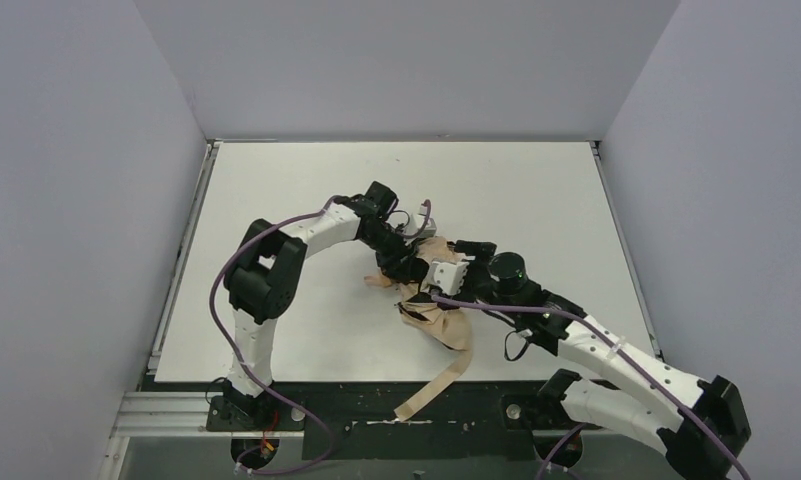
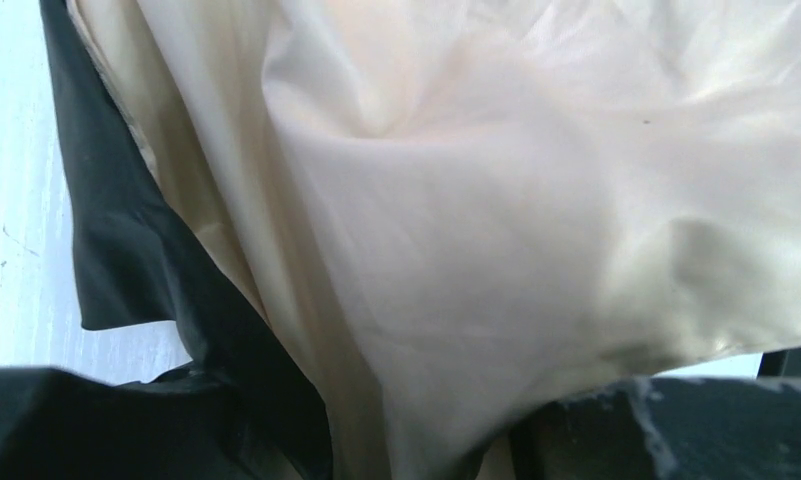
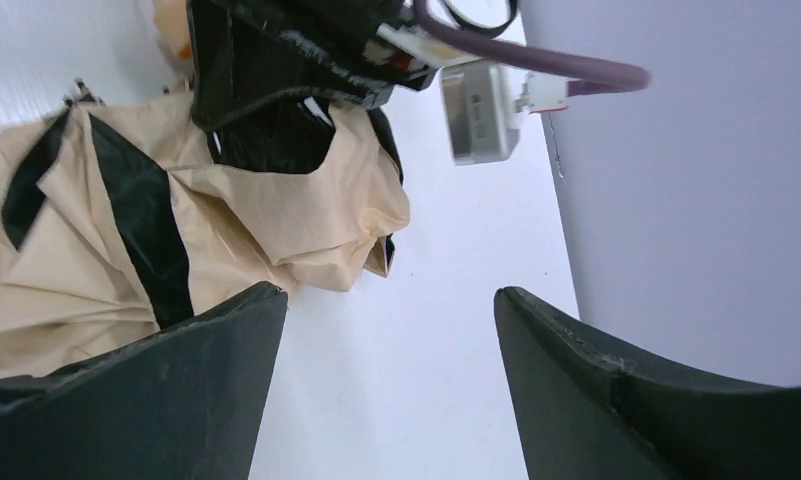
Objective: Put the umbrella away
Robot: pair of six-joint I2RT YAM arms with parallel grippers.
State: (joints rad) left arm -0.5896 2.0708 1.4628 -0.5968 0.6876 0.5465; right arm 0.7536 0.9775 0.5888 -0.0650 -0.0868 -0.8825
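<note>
The umbrella [image 1: 438, 318] lies crumpled in the middle of the white table [image 1: 306, 200], beige fabric with black lining. Its tan strap [image 1: 442, 375] trails over the table's near edge. My left gripper [image 1: 406, 260] is on the umbrella's far end. In the left wrist view the beige fabric [image 2: 476, 200] fills the frame and runs down between the two dark fingers, so the left gripper [image 2: 421, 440] is shut on the fabric. My right gripper [image 3: 388, 292] is open and empty above bare table, just right of the umbrella [image 3: 86, 240]. The shaft and handle are hidden.
Grey walls enclose the table on three sides. The left gripper [image 3: 276, 70] and its white wrist camera [image 3: 481, 110] sit close ahead of the right gripper. A black rail [image 1: 376, 410] with both arm bases runs along the near edge.
</note>
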